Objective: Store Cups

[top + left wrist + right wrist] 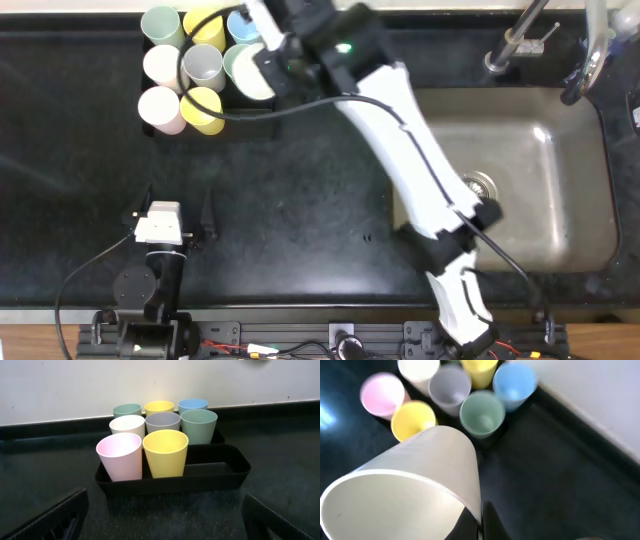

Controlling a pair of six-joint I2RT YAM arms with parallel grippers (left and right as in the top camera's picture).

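Tilted white cup (405,485) sits clenched in the right claw (480,517), near cups (481,415) standing in the tray (175,482).

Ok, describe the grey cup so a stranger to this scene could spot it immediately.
On the dark counter beside the sink sits a black tray holding cups in rows. The grey cup stands upright in the middle of the middle row, between a white cup and a green cup; no other cup there is grey.

Eight pastel cups (165,452) stand upright, packed together in a black tray (222,474) with only the front right corner free. A ninth pale cup (420,485) hangs tilted in the air near them.
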